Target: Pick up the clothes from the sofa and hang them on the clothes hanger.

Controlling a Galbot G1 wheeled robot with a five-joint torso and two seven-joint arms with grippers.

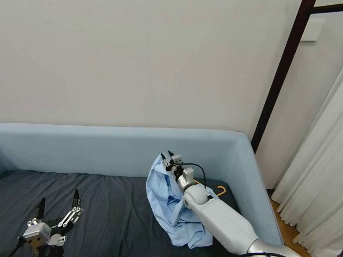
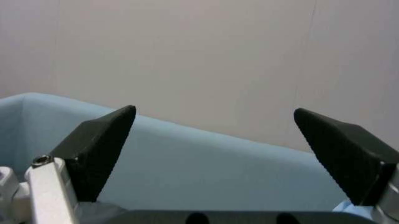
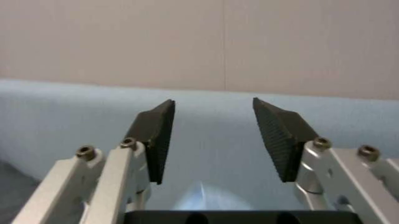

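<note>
Find the shirt heaped on the dark seat toward the right end of the sofa, close to the backrest and bunched up against the right arm. Note the right gripper poking up at the heap's top edge, fingers apart, clamped on nothing. In its wrist view, spot a peak of the shirt low between the pads, near the palm and not pinched. Note also a yellow hook, seemingly a hanger's, peeping out just beside the shirt behind the arm. Leave the left gripper hovering low over the seat, well apart from the shirt, fingers spread wide.

Judged as the grasp itself, with the lift not yet begun. To do it well:

- Sink the right gripper into the heap until a thick fold sits deep between the pads, not a thin edge likely to slip.
- Close fully before any lift.
- Raise straight up and slowly, keeping clear of the backrest.
- Watch the hook, since cloth may well snag on it and drag it along.
- Check for trailing sleeves before turning away.
</note>
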